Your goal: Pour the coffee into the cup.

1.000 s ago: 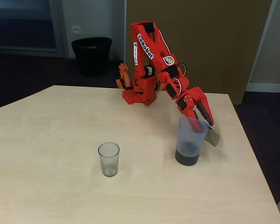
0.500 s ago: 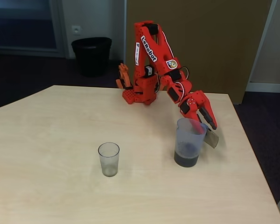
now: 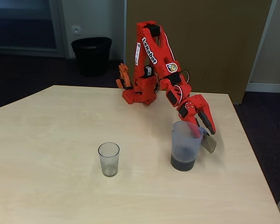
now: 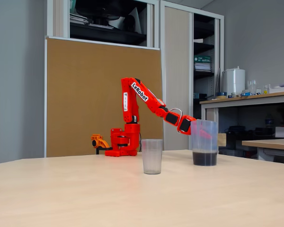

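Observation:
The cup [image 3: 108, 159] [image 4: 152, 156], a small clear tumbler, stands upright and alone near the middle of the table. To its right in a fixed view is a larger translucent jug [image 3: 183, 140] [image 4: 204, 137] with the coffee [image 3: 182, 164] [image 4: 204, 158] as a dark layer at its bottom. My red gripper [image 3: 200, 131] [image 4: 197, 128] is part open around the jug's flat handle [image 3: 209, 143], both fingers outside the jug. The jug is upright; I cannot tell whether its base touches the table.
The arm's red base [image 3: 139, 93] is mounted at the table's far edge. The light wooden table [image 3: 46, 140] ends close to the right of the jug. A black bin [image 3: 91, 53] stands on the floor behind, and a brown board [image 4: 99, 94] backs the table.
The gripper and jug have shifted a little to the left and toward the table's front, closer to the cup. The cup has not moved.

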Motion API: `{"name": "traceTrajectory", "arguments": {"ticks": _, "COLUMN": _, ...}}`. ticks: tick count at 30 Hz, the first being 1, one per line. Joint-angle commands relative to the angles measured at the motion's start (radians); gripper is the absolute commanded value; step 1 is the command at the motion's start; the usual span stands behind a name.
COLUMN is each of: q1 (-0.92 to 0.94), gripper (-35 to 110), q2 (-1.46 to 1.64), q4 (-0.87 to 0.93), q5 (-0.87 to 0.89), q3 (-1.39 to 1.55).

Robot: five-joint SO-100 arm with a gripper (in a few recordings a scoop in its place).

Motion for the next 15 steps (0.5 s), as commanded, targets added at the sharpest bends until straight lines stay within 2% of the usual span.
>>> {"name": "traceTrajectory", "arguments": {"ticks": 1, "q1": 0.009, "gripper": 17, "q2": 0.000, "q4": -0.038, "q5": 0.002, "q3": -0.026}}
{"name": "traceTrajectory", "arguments": {"ticks": 15, "q1": 0.038, "gripper": 17, "q2": -0.071, "q4": -0.100, "q5": -0.037, "q3": -0.041}}
